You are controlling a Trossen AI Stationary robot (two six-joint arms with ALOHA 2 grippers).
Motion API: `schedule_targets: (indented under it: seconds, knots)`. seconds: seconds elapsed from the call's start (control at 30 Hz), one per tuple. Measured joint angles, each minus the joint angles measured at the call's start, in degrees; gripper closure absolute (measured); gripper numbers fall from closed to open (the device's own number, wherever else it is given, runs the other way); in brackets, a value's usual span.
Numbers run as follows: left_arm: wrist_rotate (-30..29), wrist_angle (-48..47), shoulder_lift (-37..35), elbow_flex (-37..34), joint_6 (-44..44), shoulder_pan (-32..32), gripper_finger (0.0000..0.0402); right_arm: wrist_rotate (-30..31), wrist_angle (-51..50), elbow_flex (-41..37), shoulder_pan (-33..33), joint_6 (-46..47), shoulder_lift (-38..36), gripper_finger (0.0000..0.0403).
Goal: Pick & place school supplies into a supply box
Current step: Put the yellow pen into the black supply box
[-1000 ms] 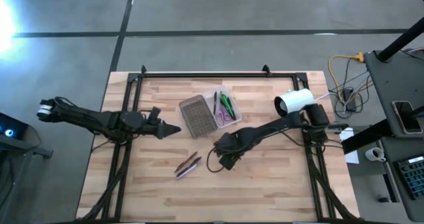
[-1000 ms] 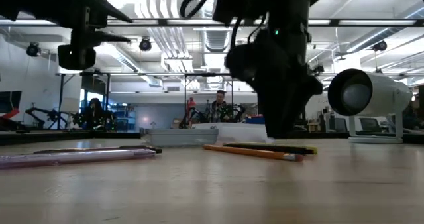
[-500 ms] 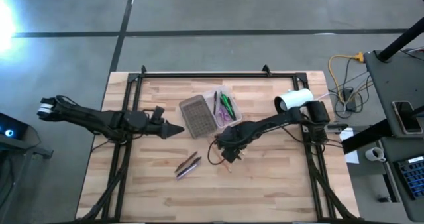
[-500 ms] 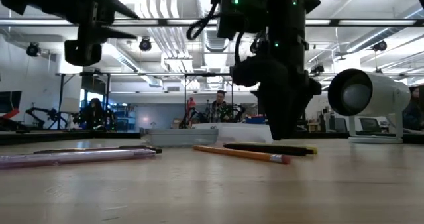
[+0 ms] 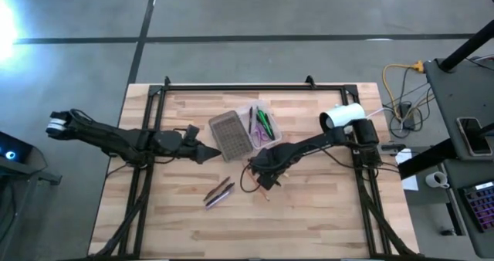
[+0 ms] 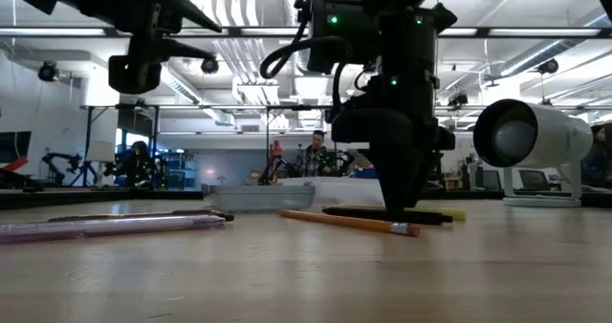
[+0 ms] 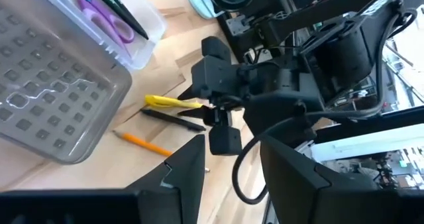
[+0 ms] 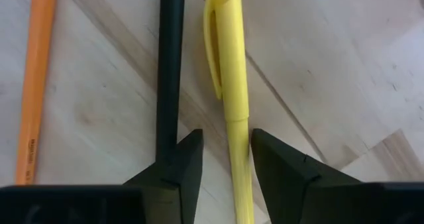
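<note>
The supply box [image 5: 243, 130] lies open at the table's middle, with a grey ribbed half [image 5: 228, 135] and a clear half holding purple-handled scissors [image 7: 109, 22] and a green pen [image 5: 264, 122]. My right gripper [image 5: 260, 171] [image 8: 226, 164] points down, open. Its fingers stand on either side of a yellow pen [image 8: 235, 85] that lies flat on the table, with a dark pen [image 8: 170, 65] and an orange pencil [image 8: 36, 78] beside it. My left gripper [image 5: 214, 153] [image 7: 232, 164] hovers open, left of the box. Brown and purple pens [image 5: 219, 192] lie nearer the table's near edge. My right gripper comes from above, pointing down, with one finger on each side of the yellow pen's barrel [image 8: 237, 138], below its clip and across its length. One finger [image 8: 182, 164] stands between the yellow and dark pens. I cannot tell whether the fingers touch the pen, which lies flat on the wood.
A white cylindrical device [image 5: 342, 117] [image 6: 531, 137] stands near the table's right edge. The black frame rail [image 5: 239, 86] runs along the far edge. Bare wood [image 5: 324, 207] lies toward the near right corner. People show in the room behind the table [image 6: 316, 156].
My right gripper has moved toward the far edge and down, from above the pencils to the table, where it now stands over the yellow pen. The orange pencil has slid a little along the table. My left gripper has moved right, toward the supply box.
</note>
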Motion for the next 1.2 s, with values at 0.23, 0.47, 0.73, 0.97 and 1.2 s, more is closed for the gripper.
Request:
schedule_targets:
  seconds: [0.23, 0.47, 0.73, 0.97, 1.2]
  knots:
    - [0.0, -0.2, -0.6, 0.2, 0.0, 0.0, 0.0272, 0.9, -0.3, -0.1, -0.4, -2.4, -0.2, 0.0320]
    - [0.0, -1.0, -0.6, 0.2, 0.9, 0.0, 0.0272, 1.2, -1.0, 0.0, -1.5, -5.8, -0.5, 0.0384]
    - [0.2, -5.3, -0.9, 0.1, 0.9, -0.8, 0.0272, 3.7, -0.1, 1.3, -0.3, -2.5, -12.2, 0.0387]
    - [0.2, -11.9, -0.9, 0.1, 0.9, -3.7, 0.0272, 5.2, 5.5, 1.3, -10.4, 1.3, -21.4, 0.0388]
    - [0.2, -15.8, -0.9, 0.0, 0.9, -5.9, 0.0272, -4.9, 9.4, 1.3, -22.7, -3.1, -15.0, 0.0382]
